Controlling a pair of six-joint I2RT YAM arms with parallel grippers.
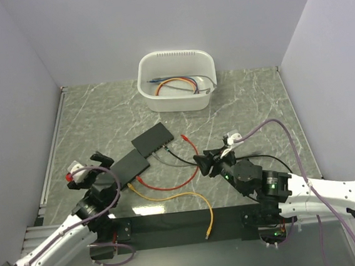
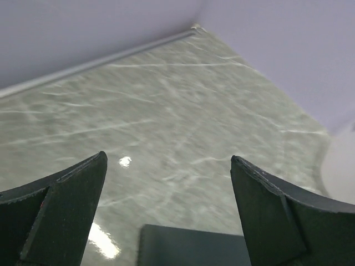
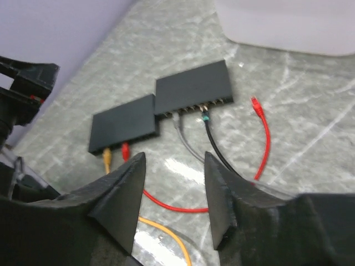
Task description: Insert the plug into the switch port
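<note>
Right wrist view: the right fingers (image 3: 130, 191) stood partly apart with nothing between them, table and cables showing in the gap. Beyond them, at about 1 o'clock, lay the free red plug (image 3: 255, 103) of the red patch cable (image 3: 265, 144), flat on the grey marbled table (image 3: 310, 127). Its long axis ran roughly 12 to 6, tip pointing away from the fingers and cable trailing back toward them. The plug sat near the front right corner of the farther flat black network switch (image 3: 194, 88), apart from it and in no port. That switch's port row faced the fingers and already held a grey cable (image 3: 186, 145) and a black cable (image 3: 219, 155). The nearer black switch (image 3: 125, 124) lay at 11 o'clock.

The left fingers (image 2: 66, 205) were spread wide and empty, with a dark corner of the nearer switch just below them. The right arm looked much the nearer to the plug. As the plug seemed already turned roughly port-ward, the coming move likely needed a grasp behind its head, then a shift toward 10 o'clock.
</note>
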